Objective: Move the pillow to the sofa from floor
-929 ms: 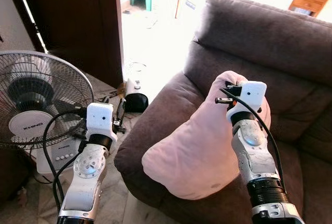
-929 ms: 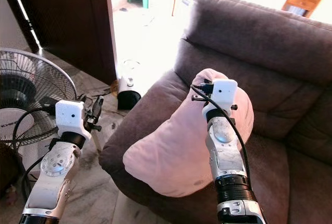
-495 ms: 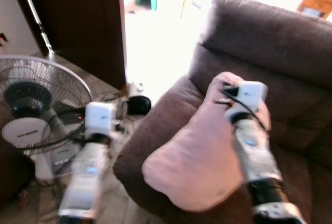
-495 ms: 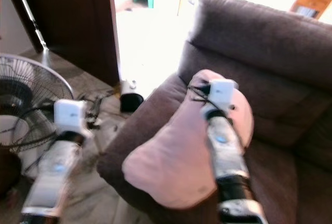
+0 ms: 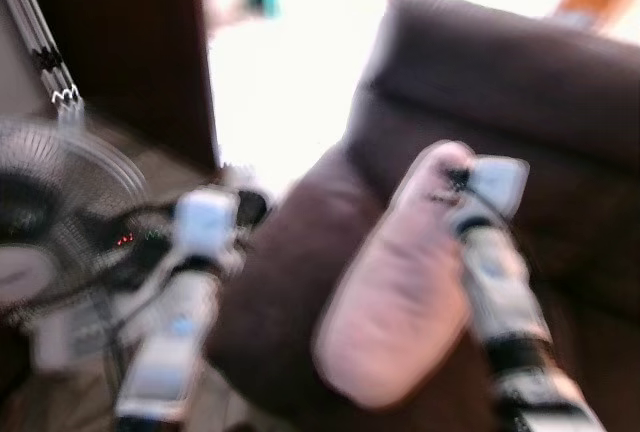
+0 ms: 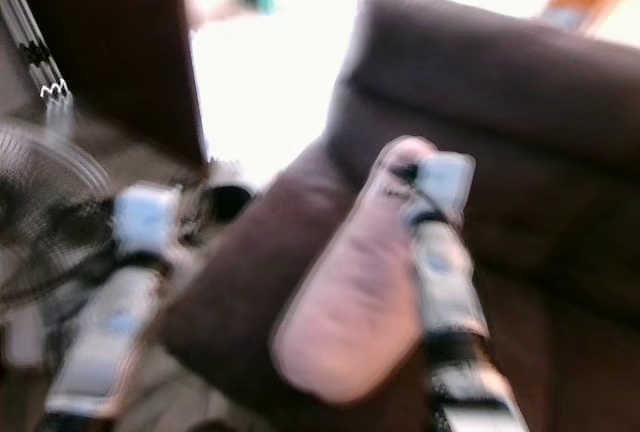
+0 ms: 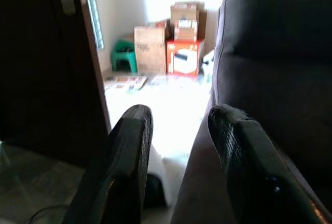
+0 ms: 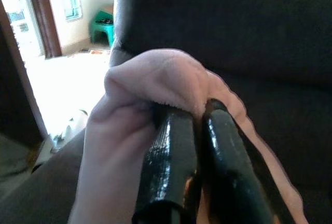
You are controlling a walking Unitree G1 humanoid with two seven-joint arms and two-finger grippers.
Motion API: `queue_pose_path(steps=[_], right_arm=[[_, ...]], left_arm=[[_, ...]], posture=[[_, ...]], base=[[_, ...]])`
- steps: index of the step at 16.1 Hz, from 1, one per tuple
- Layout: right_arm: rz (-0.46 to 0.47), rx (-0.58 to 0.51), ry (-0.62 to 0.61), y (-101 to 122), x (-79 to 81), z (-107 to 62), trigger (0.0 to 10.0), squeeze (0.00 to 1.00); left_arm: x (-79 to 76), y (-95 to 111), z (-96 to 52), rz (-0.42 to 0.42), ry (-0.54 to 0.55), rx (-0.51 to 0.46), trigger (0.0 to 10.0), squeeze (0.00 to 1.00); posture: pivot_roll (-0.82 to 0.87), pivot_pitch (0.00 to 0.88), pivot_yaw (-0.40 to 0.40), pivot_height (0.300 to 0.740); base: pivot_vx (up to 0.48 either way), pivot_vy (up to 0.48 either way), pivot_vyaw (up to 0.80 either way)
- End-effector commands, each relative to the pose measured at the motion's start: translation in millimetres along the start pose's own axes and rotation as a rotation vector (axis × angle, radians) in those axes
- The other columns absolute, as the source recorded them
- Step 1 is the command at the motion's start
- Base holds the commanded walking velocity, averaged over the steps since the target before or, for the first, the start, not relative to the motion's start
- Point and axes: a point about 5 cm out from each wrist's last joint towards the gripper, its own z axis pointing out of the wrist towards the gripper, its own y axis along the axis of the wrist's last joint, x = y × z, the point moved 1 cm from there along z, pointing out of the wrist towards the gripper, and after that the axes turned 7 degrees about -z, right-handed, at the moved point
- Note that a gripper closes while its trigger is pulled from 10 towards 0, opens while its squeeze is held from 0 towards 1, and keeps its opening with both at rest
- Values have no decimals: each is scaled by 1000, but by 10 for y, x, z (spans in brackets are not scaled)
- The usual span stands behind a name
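Head cameras are smeared with blur right now, so I'm reading shapes more than detail. My right gripper (image 8: 199, 117) has its fingers (image 8: 174, 146) clamped tight on a bunched fold at the top of the pink pillow (image 5: 395, 282); in the right wrist view the two black fingers sit almost together with the fabric pinched between them. In the left eye view the pillow hangs long and narrow from that grip, centre-right of the frame, its lower end down over the front of the brown sofa (image 5: 520, 82). I can't tell through the blur whether it is touching the cushion or just hanging against it. The sofa's back fills the upper right of the frame, and its arm runs down the middle.

My left gripper (image 7: 179, 130) is held out in front on the left side, beside the sofa's arm, fingers (image 7: 129, 151) apart with nothing between them. Looking along them I see the side of the sofa, a dark door (image 7: 41, 63) edge, and bright floor (image 7: 161, 94) beyond, with cardboard boxes (image 7: 168, 37) and a small green stool (image 7: 123, 58) at the far wall.

At the left edge of the left eye view there is a standing fan (image 5: 50, 222), blurred, with a small red light nearby. The doorway in the top middle is washed out white.
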Motion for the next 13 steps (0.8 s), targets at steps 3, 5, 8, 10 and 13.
queue_pose_path(steps=[3, 5, 8, 10, 13], right_arm=[[25, 160, -12, -311, -3, 14, 10000, 0], [17, 166, 18, -313, 61, 46, 10000, 0], [14, 183, 45, -330, 115, 86, 10000, 0], [4, 212, 76, -385, 162, 102, 10000, 0], [-19, 217, 113, -391, 201, 121, 10000, 0]], left_arm=[[-67, 8, -7, 1, -21, 4, 10000, 0], [-53, 5, -18, 5, -17, 8, 10000, 0], [-32, 5, -19, 12, -9, 12, 10000, 0], [-26, -12, -28, 19, -5, 21, 10000, 0], [-16, -1, -46, 21, 2, 20, 10000, 0]], posture=[[159, 45, -96, 740], [164, 46, -98, 740], [168, 50, -101, 740], [172, 55, -103, 740], [179, 67, -109, 740]], base=[[0, 0, 0], [0, 0, 0], [0, 0, 0], [0, 0, 0], [0, 0, 0]])
